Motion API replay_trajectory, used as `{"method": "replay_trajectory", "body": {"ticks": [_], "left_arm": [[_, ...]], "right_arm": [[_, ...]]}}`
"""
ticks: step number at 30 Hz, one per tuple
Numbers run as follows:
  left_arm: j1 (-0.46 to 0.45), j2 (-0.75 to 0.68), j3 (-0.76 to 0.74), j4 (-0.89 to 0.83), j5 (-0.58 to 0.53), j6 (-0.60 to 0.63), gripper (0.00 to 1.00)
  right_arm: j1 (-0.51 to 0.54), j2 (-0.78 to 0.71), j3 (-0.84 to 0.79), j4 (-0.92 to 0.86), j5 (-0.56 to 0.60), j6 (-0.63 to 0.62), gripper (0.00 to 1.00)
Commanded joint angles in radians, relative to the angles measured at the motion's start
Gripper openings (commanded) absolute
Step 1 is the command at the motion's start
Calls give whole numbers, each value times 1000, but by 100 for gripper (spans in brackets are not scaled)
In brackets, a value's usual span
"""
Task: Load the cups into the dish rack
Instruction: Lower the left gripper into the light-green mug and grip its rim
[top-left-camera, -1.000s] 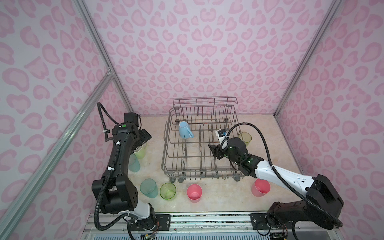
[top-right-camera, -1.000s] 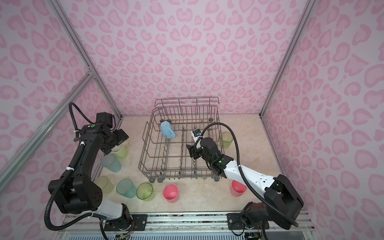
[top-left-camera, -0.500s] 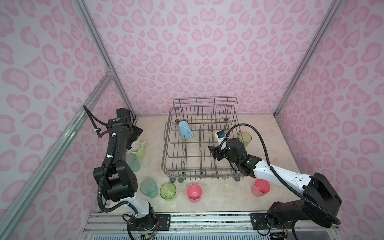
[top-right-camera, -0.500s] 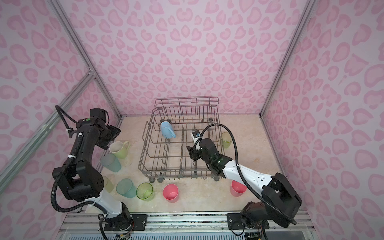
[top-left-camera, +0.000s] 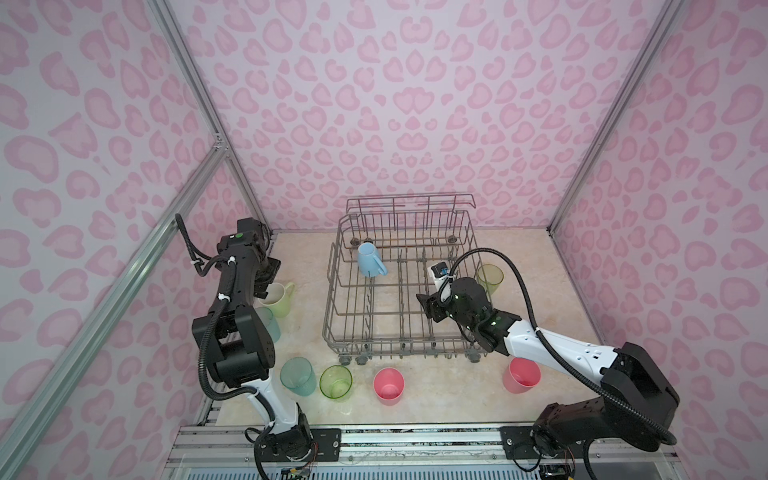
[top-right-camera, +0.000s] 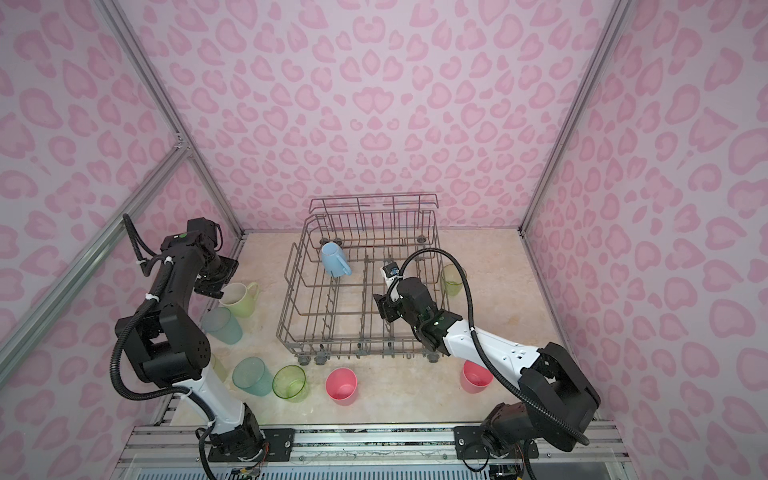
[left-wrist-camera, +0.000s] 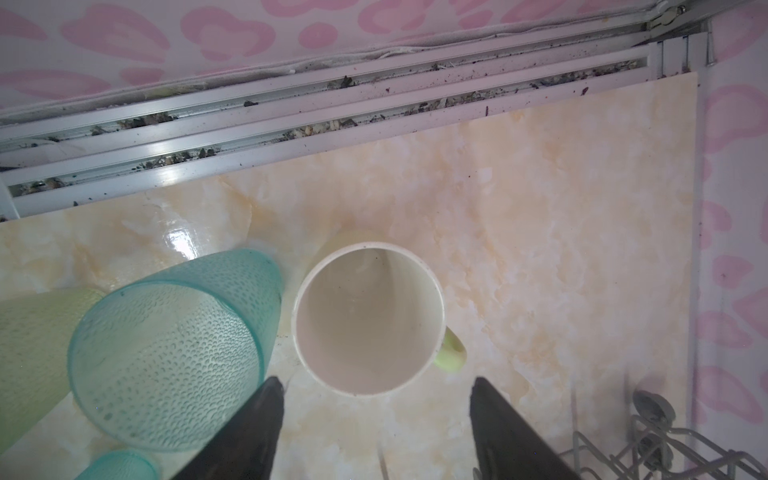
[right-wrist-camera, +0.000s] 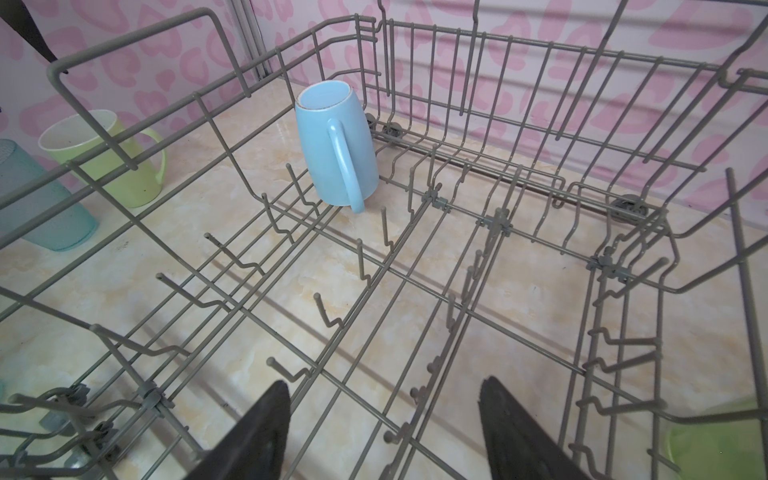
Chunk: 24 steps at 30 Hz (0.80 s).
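Observation:
The grey wire dish rack (top-left-camera: 332, 299) (top-right-camera: 286, 307) stands mid-table with a light-blue mug (top-left-camera: 370, 259) (right-wrist-camera: 336, 145) upside down in its back left corner. My left gripper (left-wrist-camera: 377, 380) (top-left-camera: 266, 278) hangs open just above a pale-yellow mug (left-wrist-camera: 368, 320) (top-left-camera: 279, 298), which stands upright left of the rack, untouched. A teal cup (left-wrist-camera: 174, 357) (top-left-camera: 270, 326) stands beside that mug. My right gripper (right-wrist-camera: 386, 382) (top-left-camera: 428, 305) is open and empty over the rack's right half. Teal (top-left-camera: 297, 376), lime-green (top-left-camera: 336, 382) and two pink cups (top-left-camera: 388, 385) (top-left-camera: 521, 374) stand along the front.
Another lime-green cup (top-left-camera: 490, 278) (right-wrist-camera: 723, 440) stands just outside the rack's right wall. A pale cup (left-wrist-camera: 25, 332) sits beside the teal one. An aluminium rail (left-wrist-camera: 291, 120) and the patterned wall run close behind the left gripper.
The left gripper has drawn back toward the left wall, uncovering the pale-yellow mug, and its jaws have narrowed somewhat. The right arm has barely moved.

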Motion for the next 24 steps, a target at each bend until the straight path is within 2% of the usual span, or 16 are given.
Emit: {"method": "replay_trajectory", "body": {"ticks": [1,12,24], "left_arm": [[3,23,19,-8,-5,-64,72],[18,86,26,23,56,-235,68],[33,111,48,49,35,-400,66]], "right_arm": [[1,10,-6,22,4,-9,72],[1,24,-6,27,-25,-14,72],[1,42,3,27,-52,-23,73]]}}
